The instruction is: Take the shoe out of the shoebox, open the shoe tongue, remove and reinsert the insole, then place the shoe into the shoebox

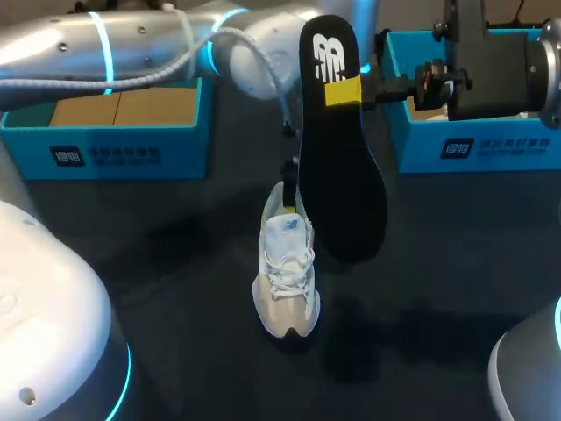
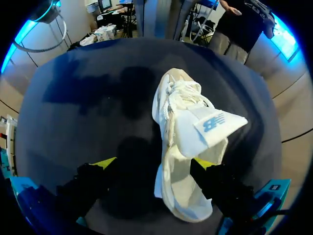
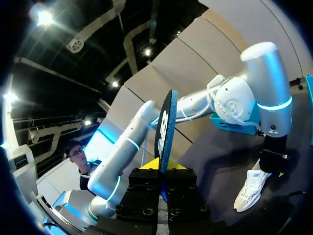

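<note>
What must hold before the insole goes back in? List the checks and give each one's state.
1. The insole is clamped in the right gripper: ok.
2. The shoe stands on its sole on the table: ok.
3. The tongue is lifted off the opening: ok.
4. The left gripper steadies the shoe: not ok, it is open, with one finger clear of the shoe.
5. The opening is free of the laces: cannot tell.
</note>
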Controlling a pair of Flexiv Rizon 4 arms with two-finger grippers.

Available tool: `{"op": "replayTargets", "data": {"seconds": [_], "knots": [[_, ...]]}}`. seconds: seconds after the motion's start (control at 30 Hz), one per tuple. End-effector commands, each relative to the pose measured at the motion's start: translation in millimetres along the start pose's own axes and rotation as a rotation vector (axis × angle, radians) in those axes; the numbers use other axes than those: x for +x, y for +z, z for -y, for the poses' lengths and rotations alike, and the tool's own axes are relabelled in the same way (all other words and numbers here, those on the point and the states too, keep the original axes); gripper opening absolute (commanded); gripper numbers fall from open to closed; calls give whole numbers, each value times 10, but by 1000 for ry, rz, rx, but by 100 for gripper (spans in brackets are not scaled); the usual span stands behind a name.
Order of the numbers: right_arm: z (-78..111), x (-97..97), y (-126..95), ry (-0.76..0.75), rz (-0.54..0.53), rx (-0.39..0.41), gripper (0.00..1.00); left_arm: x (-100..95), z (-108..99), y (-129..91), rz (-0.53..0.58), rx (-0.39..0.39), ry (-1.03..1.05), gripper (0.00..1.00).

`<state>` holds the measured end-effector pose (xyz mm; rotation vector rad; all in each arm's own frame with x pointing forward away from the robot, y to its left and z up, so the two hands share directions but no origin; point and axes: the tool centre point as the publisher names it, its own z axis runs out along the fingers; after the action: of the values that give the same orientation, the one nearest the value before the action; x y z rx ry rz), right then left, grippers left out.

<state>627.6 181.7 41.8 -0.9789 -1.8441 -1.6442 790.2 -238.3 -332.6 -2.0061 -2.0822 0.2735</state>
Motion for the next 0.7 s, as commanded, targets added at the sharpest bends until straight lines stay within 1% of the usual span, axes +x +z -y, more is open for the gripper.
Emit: {"op": "replayTargets", "data": {"seconds": [0.03,0.1,0.3,0.37,0.47,0.53,0.7], "knots": [[-19,-2,39,2,2,2,0,193,71,-232,174,-22,10,100],[-19,-2,39,2,2,2,0,187,71,-309,226,-36,17,100],[-19,-2,39,2,2,2,0,183,45,-532,331,-58,32,100],[-2,-59,9,38,19,-22,0,186,31,-629,383,-64,44,100],[-24,-127,-58,69,32,-89,0,214,43,-822,441,-108,59,100],[-48,-176,-104,88,26,-118,0,227,49,-931,471,-131,75,100],[-112,-316,-221,146,42,-164,0,249,54,-1200,524,-186,91,100]]}}
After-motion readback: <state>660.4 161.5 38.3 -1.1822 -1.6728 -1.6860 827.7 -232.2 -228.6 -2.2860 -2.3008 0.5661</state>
